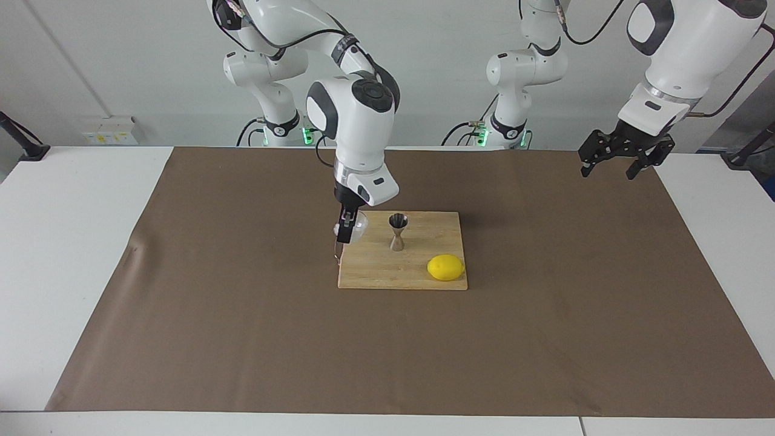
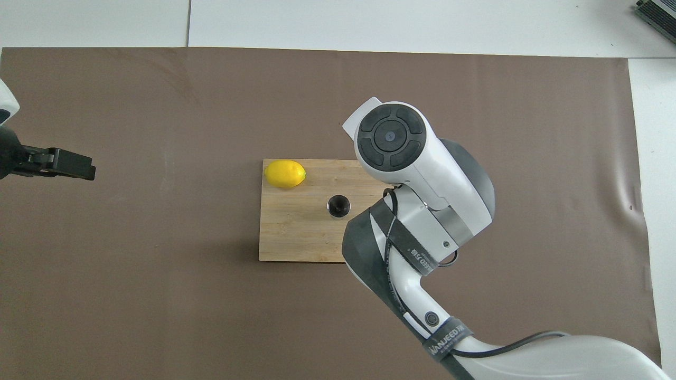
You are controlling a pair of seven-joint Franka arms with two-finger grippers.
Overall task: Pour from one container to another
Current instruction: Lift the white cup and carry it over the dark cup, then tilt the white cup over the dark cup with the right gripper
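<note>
My right gripper (image 1: pixel 346 235) is shut on the squat whitish glass cup (image 1: pixel 359 224). It holds the cup well above the edge of the wooden board (image 1: pixel 387 272) that lies near the middle of the table. The cup is above and to one side of the steel jigger (image 1: pixel 398 231), which stands upright on the board. In the overhead view the jigger (image 2: pixel 338 206) shows from above, and the right arm hides the cup and the gripper. My left gripper (image 1: pixel 613 162) is open and empty, and waits high over the mat at the left arm's end (image 2: pixel 63 163).
A yellow lemon (image 1: pixel 445 267) lies on the board's corner, farther from the robots than the jigger (image 2: pixel 285 173). The board (image 2: pixel 296 232) sits on a brown mat (image 1: pixel 181 303) that covers most of the white table.
</note>
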